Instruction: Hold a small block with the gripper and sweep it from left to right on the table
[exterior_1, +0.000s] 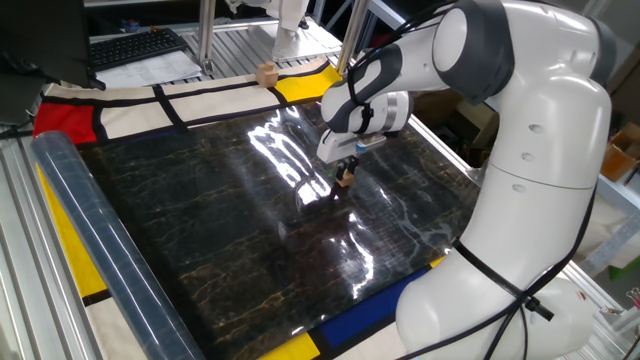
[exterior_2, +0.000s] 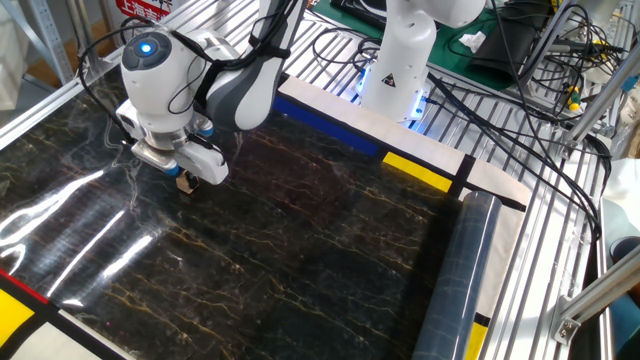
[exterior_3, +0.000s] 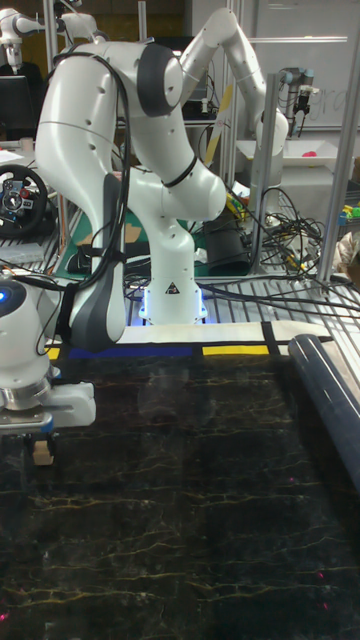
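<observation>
The gripper (exterior_1: 345, 176) pinches the small block (exterior_1: 345, 181) by its side faces, low over the table (exterior_1: 200, 230) near its far right edge, and that light, rigid wooden cube looks likely to skid easily across the glossy sheet.

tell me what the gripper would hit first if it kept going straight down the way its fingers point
The gripper points straight down, shut on the small block. The block would meet the table first; it already looks at or just above the surface, though contact is unclear.
</observation>
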